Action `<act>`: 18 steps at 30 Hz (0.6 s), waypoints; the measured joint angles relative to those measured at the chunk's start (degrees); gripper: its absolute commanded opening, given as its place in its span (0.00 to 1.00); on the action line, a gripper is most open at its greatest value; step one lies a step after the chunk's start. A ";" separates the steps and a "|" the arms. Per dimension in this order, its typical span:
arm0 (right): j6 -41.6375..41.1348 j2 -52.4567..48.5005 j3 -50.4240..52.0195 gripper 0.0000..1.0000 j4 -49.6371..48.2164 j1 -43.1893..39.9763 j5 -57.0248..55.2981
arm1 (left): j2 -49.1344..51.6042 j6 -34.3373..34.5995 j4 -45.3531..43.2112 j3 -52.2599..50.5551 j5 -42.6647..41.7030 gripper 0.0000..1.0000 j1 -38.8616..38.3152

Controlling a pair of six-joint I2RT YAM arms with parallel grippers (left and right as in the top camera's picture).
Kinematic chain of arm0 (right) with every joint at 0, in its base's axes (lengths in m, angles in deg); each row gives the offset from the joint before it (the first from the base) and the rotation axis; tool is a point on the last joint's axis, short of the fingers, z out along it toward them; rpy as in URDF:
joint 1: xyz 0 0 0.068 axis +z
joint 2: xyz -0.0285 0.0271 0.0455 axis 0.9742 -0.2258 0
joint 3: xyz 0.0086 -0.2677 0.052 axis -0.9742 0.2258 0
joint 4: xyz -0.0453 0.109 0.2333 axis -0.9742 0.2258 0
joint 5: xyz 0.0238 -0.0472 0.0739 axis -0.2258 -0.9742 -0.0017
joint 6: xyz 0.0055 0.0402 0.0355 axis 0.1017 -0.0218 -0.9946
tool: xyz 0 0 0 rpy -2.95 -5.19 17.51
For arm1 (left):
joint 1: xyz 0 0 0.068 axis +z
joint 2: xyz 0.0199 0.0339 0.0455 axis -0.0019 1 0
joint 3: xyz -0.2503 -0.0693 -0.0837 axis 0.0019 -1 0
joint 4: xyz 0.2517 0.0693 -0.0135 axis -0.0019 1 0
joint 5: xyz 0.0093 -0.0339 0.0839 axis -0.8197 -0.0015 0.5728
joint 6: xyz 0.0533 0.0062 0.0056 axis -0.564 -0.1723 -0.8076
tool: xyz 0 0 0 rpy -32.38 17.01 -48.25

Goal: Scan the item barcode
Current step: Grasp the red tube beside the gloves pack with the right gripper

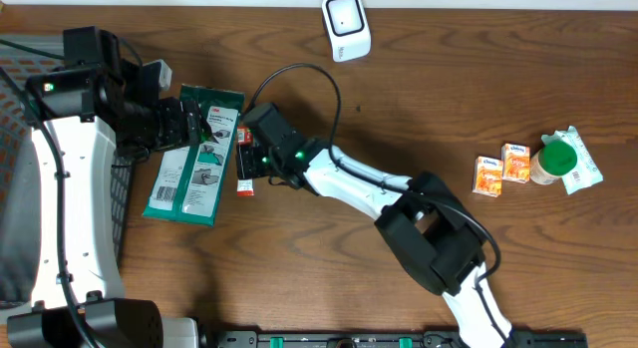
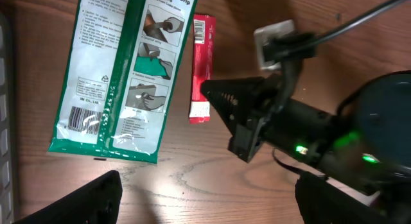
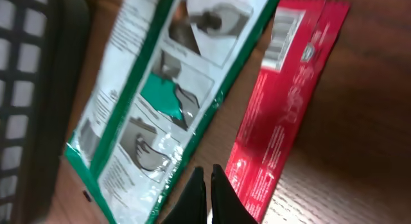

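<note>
Scanner (image 1: 345, 25) only overhead; right wrist shows right gripper (image 3: 207, 189) pressed together beside red packet (image 3: 289, 102); left gripper (image 2: 209, 192) spread.

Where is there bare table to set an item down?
Bare table lies between the scanner, right arm and cartons, and near-side of the glove pack. Crowded: glove pack, red packet, right gripper.

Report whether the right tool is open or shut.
Shut. The right wrist view shows the right tool with both fingers pressed together, nothing between them, over the edge of the red packet.
</note>
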 measured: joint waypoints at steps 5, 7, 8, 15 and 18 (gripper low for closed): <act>0.00 -2.32 0.00 0.01 -0.24 0.17 0.11 | 0.00 0.00 0.00 0.00 0.00 0.87 0.00; 0.00 -3.15 0.00 0.01 -0.72 0.17 0.46 | 0.00 0.00 0.00 0.00 0.00 0.87 0.00; 0.00 -3.48 0.00 0.01 -0.92 0.17 0.63 | 0.00 0.00 0.00 0.00 0.00 0.87 0.00; 1.77 -3.19 -1.05 0.01 5.03 -0.07 1.81 | 0.00 0.00 0.00 0.00 0.00 0.87 0.00; 3.17 -2.45 -1.44 0.01 10.14 -0.76 2.86 | 0.00 0.00 0.00 0.00 0.00 0.87 0.00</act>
